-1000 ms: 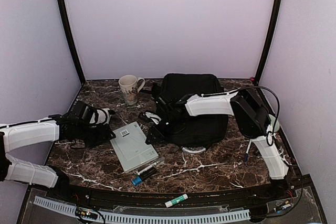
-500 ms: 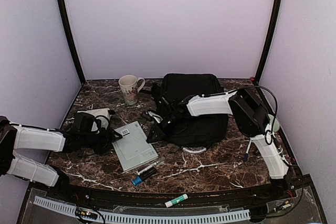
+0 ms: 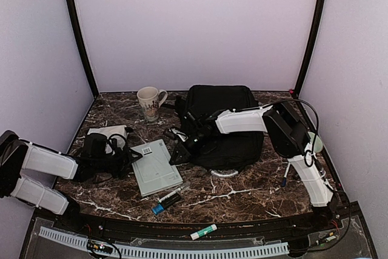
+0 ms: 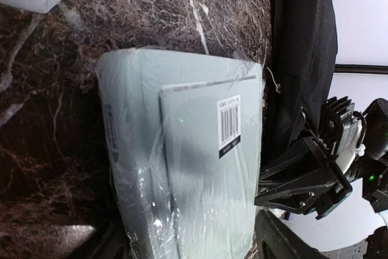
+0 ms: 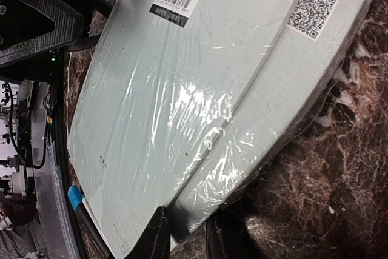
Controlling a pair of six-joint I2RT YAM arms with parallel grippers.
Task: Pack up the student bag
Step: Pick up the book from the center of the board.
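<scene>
The student bag is a big black backpack lying at the back centre, also seen in the left wrist view. In front of it lies a pale green plastic-wrapped notebook pack with a barcode label. My right gripper reaches over the bag's left side. In the right wrist view the gripper is shut on the pack's near edge. My left gripper is low at the pack's left end. In its own view it stands open with the pack between its fingers.
A white mug stands at the back left. A white item lies behind the left gripper. Pens lie in front of the pack. One marker is on the front ledge. A blue pen lies by the right arm.
My left arm has dropped and slid right until its fingers straddle the pack's end. My right gripper has narrowed onto the pack's edge.
</scene>
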